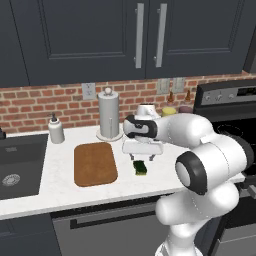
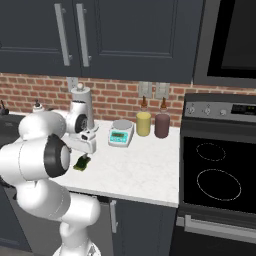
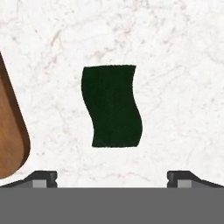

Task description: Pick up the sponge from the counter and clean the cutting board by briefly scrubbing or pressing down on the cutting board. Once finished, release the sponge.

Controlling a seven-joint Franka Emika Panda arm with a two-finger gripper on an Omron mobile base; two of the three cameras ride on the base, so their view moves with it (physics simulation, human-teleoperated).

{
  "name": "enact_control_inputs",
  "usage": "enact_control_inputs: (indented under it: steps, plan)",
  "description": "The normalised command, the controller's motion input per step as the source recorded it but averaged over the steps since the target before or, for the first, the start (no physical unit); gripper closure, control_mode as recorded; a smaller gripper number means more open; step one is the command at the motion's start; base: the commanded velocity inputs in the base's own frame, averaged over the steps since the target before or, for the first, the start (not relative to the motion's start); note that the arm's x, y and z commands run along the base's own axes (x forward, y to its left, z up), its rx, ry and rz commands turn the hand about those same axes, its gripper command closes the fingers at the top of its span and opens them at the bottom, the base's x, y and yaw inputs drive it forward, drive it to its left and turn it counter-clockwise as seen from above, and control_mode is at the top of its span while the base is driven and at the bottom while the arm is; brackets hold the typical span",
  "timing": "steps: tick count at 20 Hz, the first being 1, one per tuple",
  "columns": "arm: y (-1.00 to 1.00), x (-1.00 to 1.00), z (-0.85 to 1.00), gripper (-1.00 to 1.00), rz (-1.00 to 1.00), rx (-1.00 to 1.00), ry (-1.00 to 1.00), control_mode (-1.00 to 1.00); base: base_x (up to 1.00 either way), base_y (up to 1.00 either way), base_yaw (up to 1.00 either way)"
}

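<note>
The sponge (image 3: 112,106) is lying flat on the counter (image 3: 175,65), dark green face up, its long sides curving in a slight wave. In the left base view the sponge (image 1: 140,168) is showing a yellow layer under the green and is sitting just to the right of the board (image 1: 95,163), apart from it. The board's rounded brown corner (image 3: 11,140) is edging into the hand view at the left.

The gripper (image 3: 112,178) is hovering directly over the sponge, its jaws standing wide apart with nothing between them, clear of the sponge on both sides. In the left base view the gripper (image 1: 142,159) is hanging just above the sponge.

Behind the board a paper towel roll (image 1: 109,114) and a soap bottle (image 1: 55,129) are standing near the brick wall.
</note>
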Motion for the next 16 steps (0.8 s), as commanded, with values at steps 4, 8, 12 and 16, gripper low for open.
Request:
enact_control_inputs:
  steps: [4, 8, 12, 16]
  plan:
    - [0.0, 0.04, -0.27, -1.0, 0.0, 0.0, 0.0, -1.0, 0.0, 0.0, 0.0]
    - [0.0, 0.0, -0.12, -1.0, 0.0, 0.0, -0.01, -1.0, 0.0, 0.0, 0.0]
    - [0.0, 0.0, -0.07, -1.0, 0.0, 0.0, 0.0, -1.0, 0.0, 0.0, 0.0]
    - [0.0, 0.0, -0.05, -1.0, 0.0, 0.0, -0.01, -1.0, 0.0, 0.0, 0.0]
